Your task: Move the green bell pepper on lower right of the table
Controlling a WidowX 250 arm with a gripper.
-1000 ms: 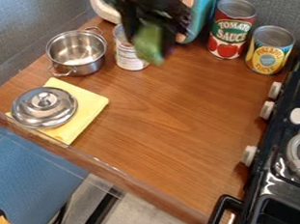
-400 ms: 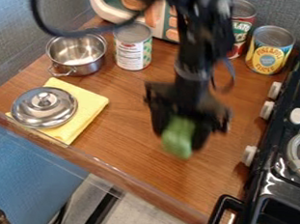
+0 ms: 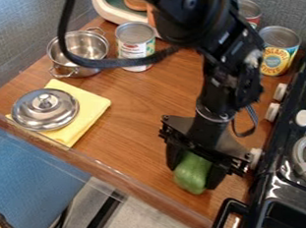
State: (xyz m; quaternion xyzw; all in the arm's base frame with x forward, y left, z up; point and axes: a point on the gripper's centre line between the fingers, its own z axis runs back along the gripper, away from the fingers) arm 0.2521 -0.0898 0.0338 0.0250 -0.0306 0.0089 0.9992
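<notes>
- The green bell pepper is hanging or resting just left of the stove, over the counter; whether it is touching the wood is not discernible.
- The hand, left of the stove, is pointing downward and clamping the pepper between its two fingers.
- The black arm is descending in outline from the top edge, left of the stove.
- The yellow-label can is standing upright near the stove's upper left.
- The red can is standing farther from the stove, partly hidden behind the arm.
- The white-label can is standing well left of the stove.
- The metal pot is sitting farther left of the stove.
- The yellow cloth, well left of the stove, is supporting a metal lid.
</notes>
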